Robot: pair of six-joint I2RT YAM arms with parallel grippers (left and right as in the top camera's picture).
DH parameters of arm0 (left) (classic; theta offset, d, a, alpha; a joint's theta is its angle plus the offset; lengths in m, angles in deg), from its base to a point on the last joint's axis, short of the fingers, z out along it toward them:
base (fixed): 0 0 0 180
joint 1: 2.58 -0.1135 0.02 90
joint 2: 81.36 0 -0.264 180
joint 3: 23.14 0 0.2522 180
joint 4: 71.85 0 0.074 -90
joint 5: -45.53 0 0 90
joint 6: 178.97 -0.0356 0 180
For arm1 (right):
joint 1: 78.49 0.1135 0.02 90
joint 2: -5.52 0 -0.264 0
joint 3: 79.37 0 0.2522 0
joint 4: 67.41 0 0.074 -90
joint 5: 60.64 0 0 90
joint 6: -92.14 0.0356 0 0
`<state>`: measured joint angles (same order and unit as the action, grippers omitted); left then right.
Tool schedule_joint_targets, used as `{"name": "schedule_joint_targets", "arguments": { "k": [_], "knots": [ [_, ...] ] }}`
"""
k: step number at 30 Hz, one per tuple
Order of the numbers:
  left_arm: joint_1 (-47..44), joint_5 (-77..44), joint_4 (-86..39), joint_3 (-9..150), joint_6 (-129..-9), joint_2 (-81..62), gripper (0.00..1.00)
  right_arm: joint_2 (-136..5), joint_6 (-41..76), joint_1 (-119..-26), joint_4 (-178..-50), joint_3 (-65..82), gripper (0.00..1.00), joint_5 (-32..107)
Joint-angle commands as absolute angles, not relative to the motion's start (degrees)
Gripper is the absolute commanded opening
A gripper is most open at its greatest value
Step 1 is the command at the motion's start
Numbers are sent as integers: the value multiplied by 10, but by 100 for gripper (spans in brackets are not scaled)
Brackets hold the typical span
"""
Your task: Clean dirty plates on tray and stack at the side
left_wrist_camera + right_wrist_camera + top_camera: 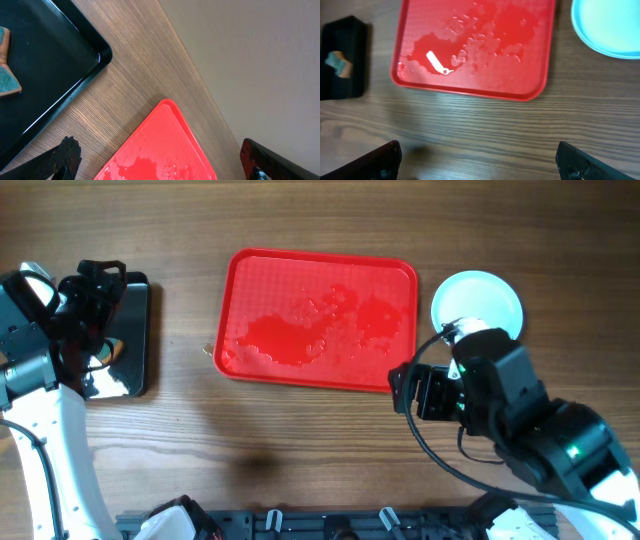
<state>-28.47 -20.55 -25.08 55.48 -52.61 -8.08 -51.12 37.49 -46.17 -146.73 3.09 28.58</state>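
Seen from overhead, the right arm (520,400) hides the near edge of the plates (480,298); how many lie stacked there cannot be told. The left arm (40,430) covers part of the black tray (137,320). In the right wrist view, the picture's corner cuts off the plates and the red tray (470,85) loses its far rim. In the left wrist view, the edge cuts off the sponge (6,75).

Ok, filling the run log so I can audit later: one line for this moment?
plates: on table right of tray | tray: wet, empty | sponge: in black tray | jaws: both open, empty
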Motion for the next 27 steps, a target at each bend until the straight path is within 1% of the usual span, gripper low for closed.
{"name": "schedule_joint_targets", "arguments": {
  "k": [1,2,4,7,8,9,11,14,17,22,23,25,27],
  "knots": [
    [-286,-196,-254,555,-521,-81,100,-515,351,-480,-1433,-6,100,240],
    [-286,-196,-254,555,-521,-81,100,-496,317,-503,-1384,-35,100,253],
    [-286,-197,-254,555,-521,-81,100,-432,258,-575,-1263,-121,100,331],
    [-286,-197,-254,555,-521,-81,100,-340,228,-672,-1111,-248,100,424],
    [-286,-197,-254,555,-521,-81,100,-280,216,-723,-1023,-328,100,469],
    [-286,-197,-254,555,-521,-81,100,-230,202,-755,-966,-382,100,499],
    [-286,-197,-254,555,-521,-81,100,-157,201,-779,-877,-466,100,513],
    [-286,-197,-254,555,-521,-81,100,-12,202,-786,-749,-599,100,512],
    [-286,-197,-254,555,-521,-81,100,54,216,-798,-739,-647,100,486],
    [-286,-196,-254,555,-521,-81,100,54,186,-858,-763,-653,100,474],
    [-286,-197,-254,555,-521,-81,100,54,187,-872,-797,-653,100,446],
    [-286,-196,-254,555,-521,-81,100,54,183,-877,-805,-653,100,387],
    [-286,-197,-254,555,-521,-81,100,54,106,-877,-808,-653,100,368]
  ]
}}
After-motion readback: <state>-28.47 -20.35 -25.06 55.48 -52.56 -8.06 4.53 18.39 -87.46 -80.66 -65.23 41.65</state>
